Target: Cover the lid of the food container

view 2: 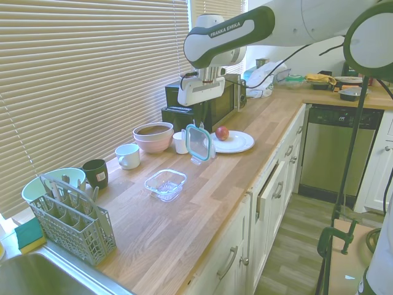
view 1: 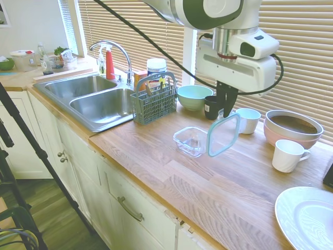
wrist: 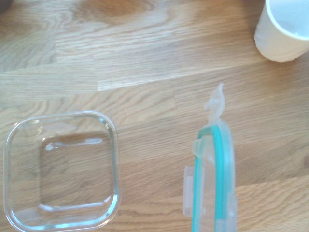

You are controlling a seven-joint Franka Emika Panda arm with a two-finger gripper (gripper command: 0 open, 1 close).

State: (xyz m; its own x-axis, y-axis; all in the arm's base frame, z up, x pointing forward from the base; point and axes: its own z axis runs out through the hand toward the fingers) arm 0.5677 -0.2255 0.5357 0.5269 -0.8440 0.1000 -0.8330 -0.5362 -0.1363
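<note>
Right now the jaws point(view 1: 227, 109) are clenched on the top edge of the lid point(view 1: 224, 135), which hangs on edge above the desk point(view 1: 208, 182), just beside the open food container point(view 1: 190, 141) and not over it. Held by one edge, the lid could swing or slip as it is tipped flat, landing crooked on the glass rim or nudging the light dish across the wood. The white mug point(view 1: 247, 120) close behind could also be clipped.
</note>
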